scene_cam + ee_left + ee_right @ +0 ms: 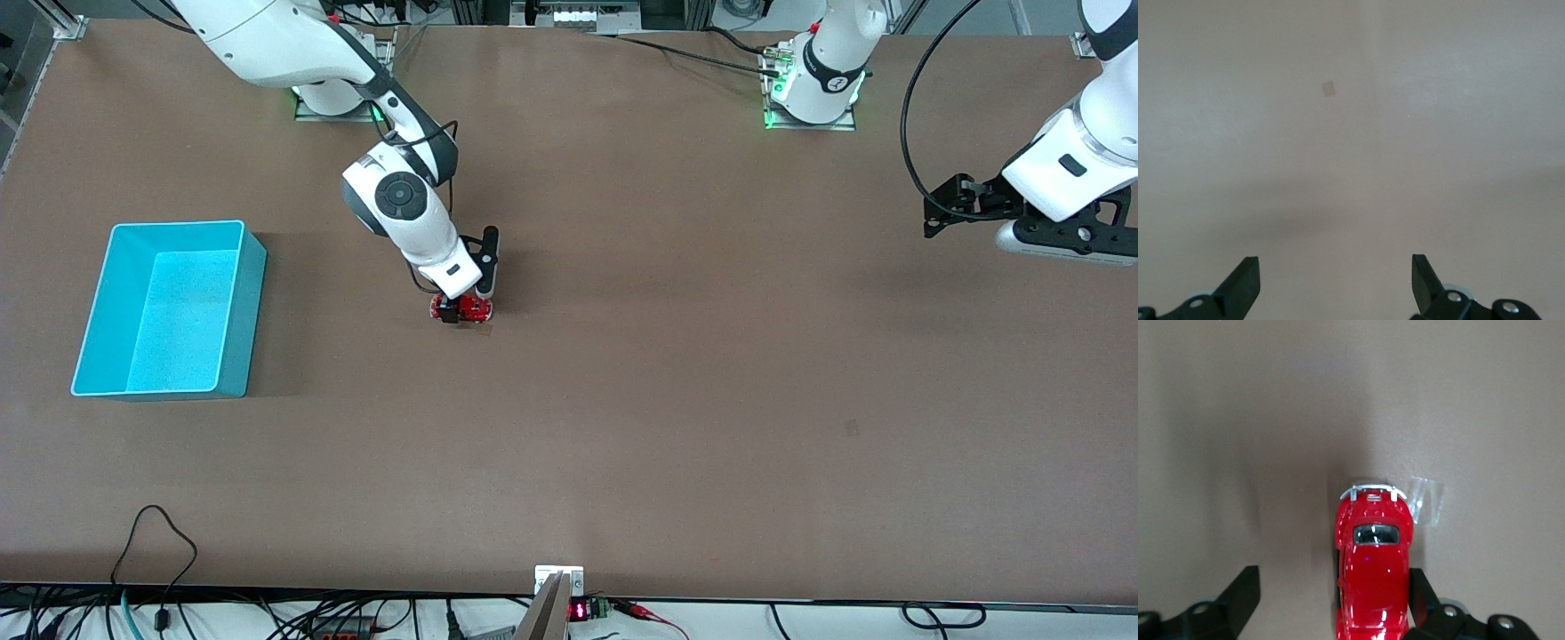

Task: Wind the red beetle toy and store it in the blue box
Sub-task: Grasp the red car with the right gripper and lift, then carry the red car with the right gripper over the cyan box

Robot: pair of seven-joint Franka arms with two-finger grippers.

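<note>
Down low, right gripper fingers open astride red beetle toy; left gripper waits, fingers open.

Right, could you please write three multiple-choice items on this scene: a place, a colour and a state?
1. The red beetle toy is: A lifted in the air; B on the table between the fingers of the right hand; C on an arm's base.
2. Its bumper is: A gold; B black; C silvery.
3. The left hand is: A open; B shut on a cable; C shut on a block.
B, it sits on the table between the fingers; C, the bumper gleams silver; A, its fingers stand wide apart.
</note>
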